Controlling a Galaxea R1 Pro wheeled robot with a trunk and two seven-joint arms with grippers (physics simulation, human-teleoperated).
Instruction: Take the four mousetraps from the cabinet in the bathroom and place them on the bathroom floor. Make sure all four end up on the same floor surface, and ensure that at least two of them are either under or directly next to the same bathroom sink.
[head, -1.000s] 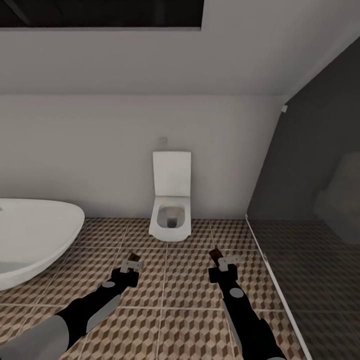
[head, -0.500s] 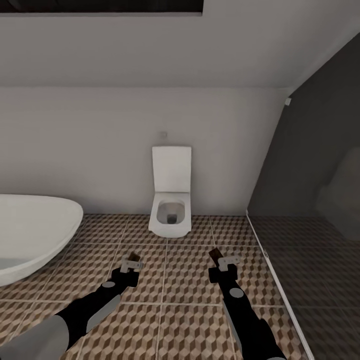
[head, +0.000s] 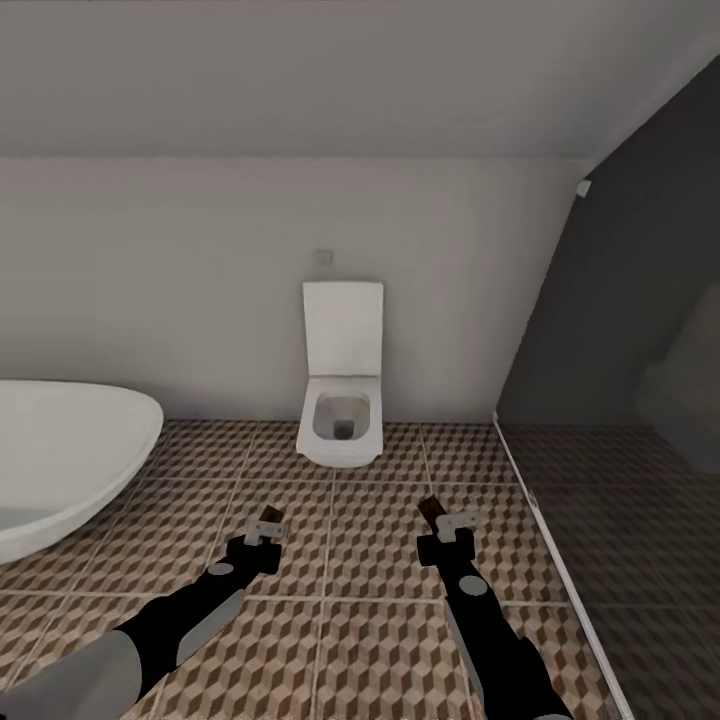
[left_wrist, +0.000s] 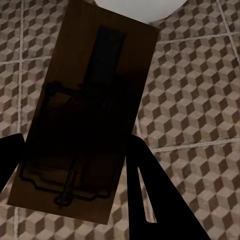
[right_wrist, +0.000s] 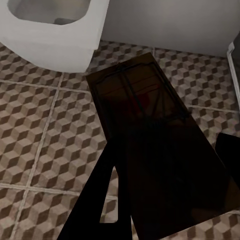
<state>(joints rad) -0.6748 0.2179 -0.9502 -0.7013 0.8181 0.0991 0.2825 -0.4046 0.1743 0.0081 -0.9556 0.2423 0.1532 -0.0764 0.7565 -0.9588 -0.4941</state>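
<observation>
A: Taking the toilet as the marker, what sits to its left?

B: A white bathtub, well to the left of the toilet, against the same pale wall. Nearer the camera than the toilet and a little left of it, the left hand hangs over the bathroom floor.

A: Is it gripping anything?

B: Yes. It is closed on a mousetrap; in the left wrist view the tan board with its dark wire lies between the two black fingers, above the cube-pattern tiles.

A: And right of that?

B: The right hand, in front of the toilet and a little to its right, clamped on a second mousetrap. In the right wrist view that board points toward the toilet's bowl, above the tiles.

A: Further right?

B: A dark glass shower screen stands to the right of the toilet, with a pale strip along its foot.
</observation>
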